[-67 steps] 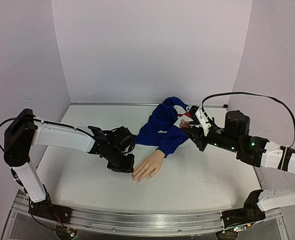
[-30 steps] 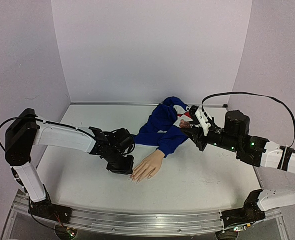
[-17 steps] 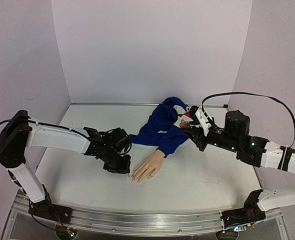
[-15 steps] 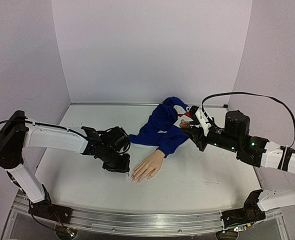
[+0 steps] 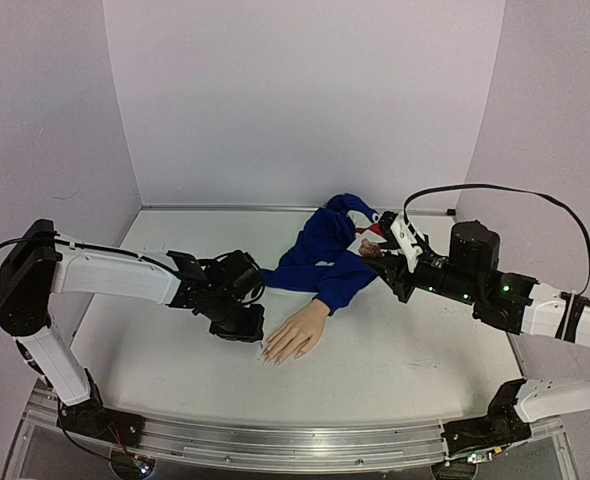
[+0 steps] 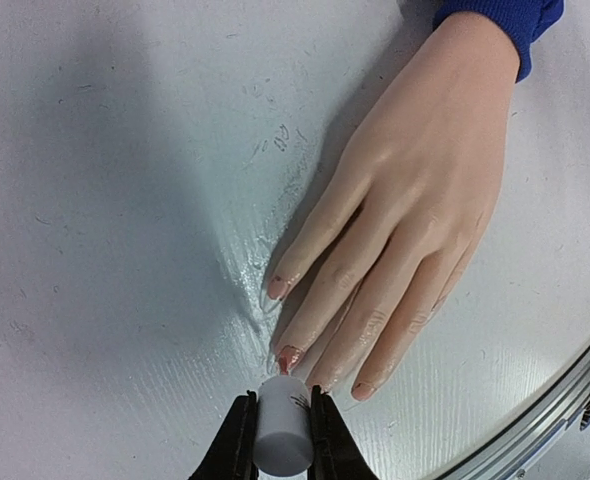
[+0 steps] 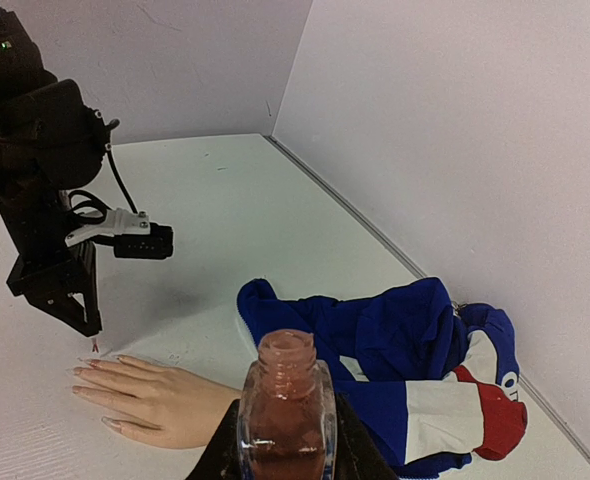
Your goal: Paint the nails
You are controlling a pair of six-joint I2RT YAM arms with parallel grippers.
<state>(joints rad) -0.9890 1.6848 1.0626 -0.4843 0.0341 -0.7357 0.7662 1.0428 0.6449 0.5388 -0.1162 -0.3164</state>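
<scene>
**A:** We start at the near end of the desk (image 5: pixel 405 350). The mannequin hand (image 6: pixel 405 210) lies flat, palm down, with its fingertips pointing near-left. That's where the nails (image 6: pixel 288 357) are.

**B:** And the left gripper (image 6: pixel 280 455) is right on them! It's pinched narrow around the white cap (image 6: pixel 282 425) of the brush. The tip is just above one of the middle nails, and that nail shows a reddish smear.

**A:** So I'd call this painting in progress. The nail beside it looks pinkish, but I can't tell if it's coated.

**B:** What next, do you think?

**A:** I'd say a short, light drag along that nail. Then a small sidestep to the neighbouring fingertip, with the bristles kept off the skin and the desk.

**B:** Further back, the wrist runs into the blue sleeve (image 5: pixel 330 262), bunched up toward the far wall.

**A:** And at the far right, well apart from the fingers, is the right gripper (image 7: pixel 285 455). It's clamped on the polish bottle (image 7: pixel 285 405), which stands upright with its neck uncapped.

**B:** That's handy, because the brush will probably need a dip there soon.
</scene>
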